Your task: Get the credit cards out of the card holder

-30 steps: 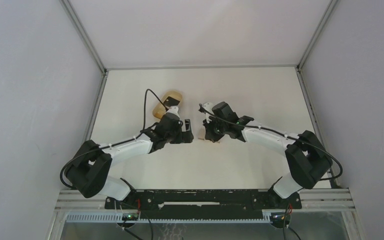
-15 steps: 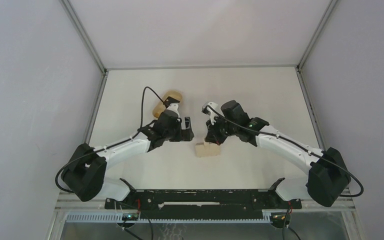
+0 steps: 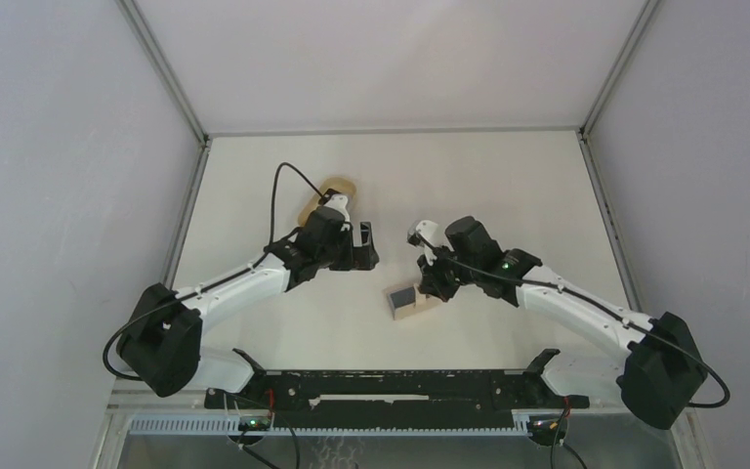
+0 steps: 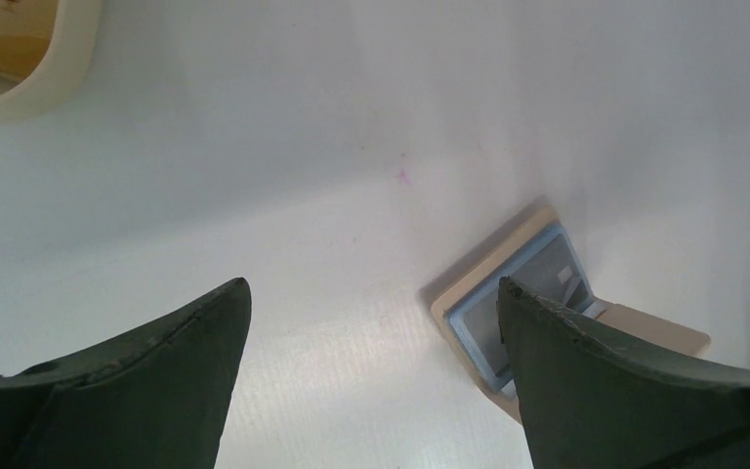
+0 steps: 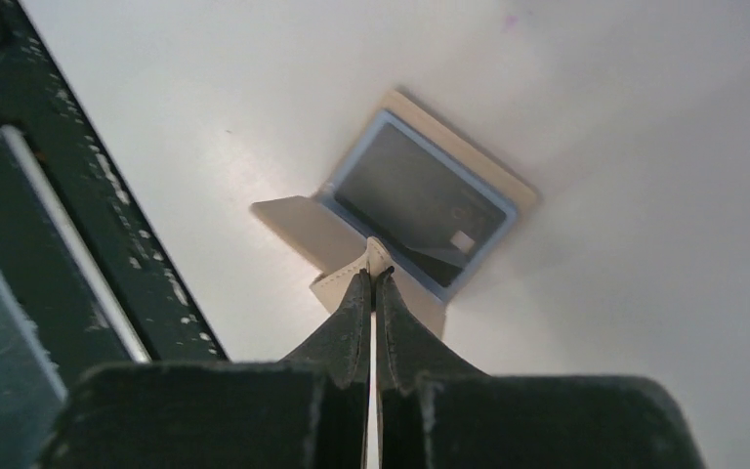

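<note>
Right pincer (image 5: 376,278) is clamped on the flap of the card holder (image 5: 298,220), so pin it open and slide your wide-apart left pincer (image 4: 371,288) low onto the credit cards (image 5: 420,200).

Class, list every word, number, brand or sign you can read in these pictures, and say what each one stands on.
No text can be read anywhere.
The top credit card in the card holder carries a small pale patch; it is too small and blurred to show any letters or digits.
The tray and the table show no marking that can be read.
</note>
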Robot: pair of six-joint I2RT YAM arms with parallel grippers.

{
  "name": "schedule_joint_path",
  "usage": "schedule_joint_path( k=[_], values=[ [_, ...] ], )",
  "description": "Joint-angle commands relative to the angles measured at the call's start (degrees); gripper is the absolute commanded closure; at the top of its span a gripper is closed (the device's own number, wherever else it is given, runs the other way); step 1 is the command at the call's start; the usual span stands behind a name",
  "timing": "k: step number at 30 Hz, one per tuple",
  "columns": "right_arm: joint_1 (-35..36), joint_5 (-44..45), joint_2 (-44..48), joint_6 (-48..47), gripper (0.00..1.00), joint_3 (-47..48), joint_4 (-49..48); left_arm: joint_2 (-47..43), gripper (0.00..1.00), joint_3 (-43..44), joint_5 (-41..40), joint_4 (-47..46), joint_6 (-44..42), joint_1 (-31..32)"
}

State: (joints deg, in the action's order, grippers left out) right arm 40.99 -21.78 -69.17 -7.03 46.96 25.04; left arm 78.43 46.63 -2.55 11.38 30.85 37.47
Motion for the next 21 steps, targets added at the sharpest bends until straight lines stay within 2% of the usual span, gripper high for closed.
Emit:
schedule_joint_path(
  k=[1,4,8,16,21],
  values=[
    [1.01,8.56,7.82,-5.1,1.0,-4.28,-5.04,-1.08,0.0,2.4,1.51,-0.43,-1.71,-0.16],
    [1.02,11.89,13.85,-8.19,1.0,-9.26,-8.83,-0.48,0.0,2.67,2.1,-1.08,-1.73,-0.2],
    [0.41,8.15,19.06,-10.64,1.0,-13.07,-12.69,1.01,0.0,2.65,6.48,-3.58,-0.71,-0.13],
    [-1.5,5.2,18.3,-9.58,1.0,-13.15,-12.81,4.63,0.0,1.87,11.36,-6.92,0.75,2.04],
    [-5.04,3.12,18.98,-7.31,1.0,-13.32,-14.1,6.56,0.01,-0.16,19.13,-12.45,3.02,3.25]
  ],
)
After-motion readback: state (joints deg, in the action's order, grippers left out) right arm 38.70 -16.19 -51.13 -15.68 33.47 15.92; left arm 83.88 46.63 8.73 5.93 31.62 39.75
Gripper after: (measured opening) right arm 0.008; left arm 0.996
